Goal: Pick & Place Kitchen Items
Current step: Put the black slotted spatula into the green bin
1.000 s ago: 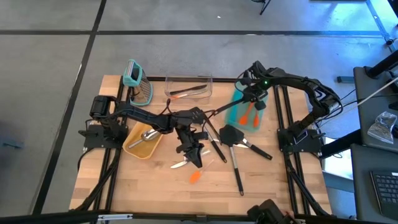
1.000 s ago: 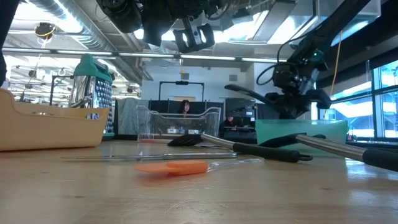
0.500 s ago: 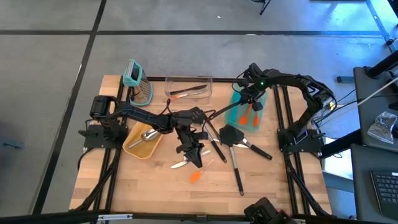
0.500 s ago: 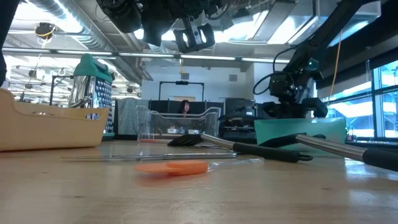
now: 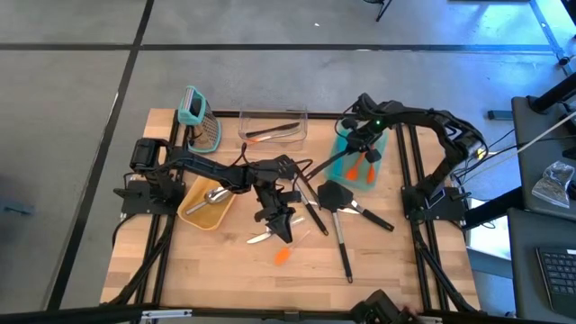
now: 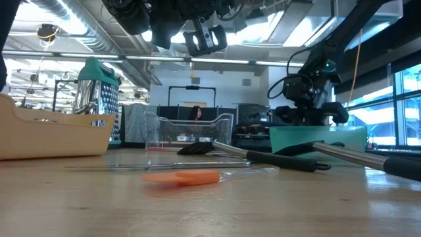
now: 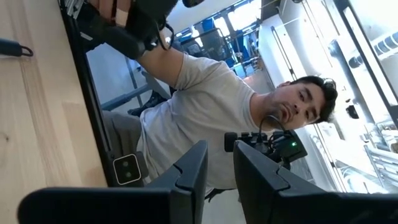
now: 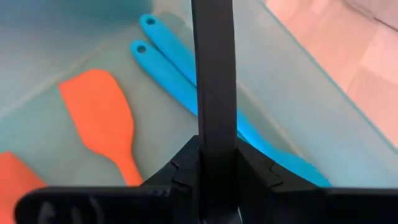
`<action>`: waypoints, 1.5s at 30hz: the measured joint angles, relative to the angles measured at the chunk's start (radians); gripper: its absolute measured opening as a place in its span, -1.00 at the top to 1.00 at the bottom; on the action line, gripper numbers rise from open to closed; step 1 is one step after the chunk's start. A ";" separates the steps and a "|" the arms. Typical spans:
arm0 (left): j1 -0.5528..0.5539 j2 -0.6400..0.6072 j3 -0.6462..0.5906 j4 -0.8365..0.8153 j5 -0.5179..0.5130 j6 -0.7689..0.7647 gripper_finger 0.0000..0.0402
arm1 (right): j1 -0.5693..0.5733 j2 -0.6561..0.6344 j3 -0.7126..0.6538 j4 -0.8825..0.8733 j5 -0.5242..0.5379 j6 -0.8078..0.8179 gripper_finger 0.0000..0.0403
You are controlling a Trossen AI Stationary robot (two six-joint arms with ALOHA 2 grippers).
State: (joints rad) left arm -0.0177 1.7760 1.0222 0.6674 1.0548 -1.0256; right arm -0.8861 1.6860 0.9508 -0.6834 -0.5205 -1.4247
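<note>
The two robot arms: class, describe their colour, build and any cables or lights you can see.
Both arms are black, jointed and slender, with black cables looping along them. The right arm shows a small green light near its wrist. Each gripper ends in two flat, dark, angular fingers.

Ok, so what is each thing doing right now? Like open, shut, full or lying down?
right gripper: shut on the black utensil, above the teal bin.
black utensil: held by its handle.
left gripper: narrowly open, empty, raised above the table.
teal bin: holds orange and blue spatulas.
clear bin: holds a dark utensil.
tan bin: holds a silver scoop.
grater: standing upright.
orange spatula: lying flat on the table.
</note>
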 joint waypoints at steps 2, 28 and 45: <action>0.000 0.000 0.000 0.000 0.000 0.000 0.63 | 0.014 -0.004 0.000 0.000 0.000 0.000 0.65; 0.000 0.000 0.000 0.001 -0.006 0.000 0.63 | 0.140 -0.005 -0.001 0.008 -0.007 0.051 0.65; 0.000 0.000 0.000 -0.022 -0.013 0.037 0.63 | 0.154 -0.005 -0.001 0.040 -0.006 0.187 0.64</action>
State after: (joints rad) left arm -0.0177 1.7760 1.0222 0.6452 1.0414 -0.9883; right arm -0.7322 1.6806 0.9501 -0.6431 -0.5270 -1.2377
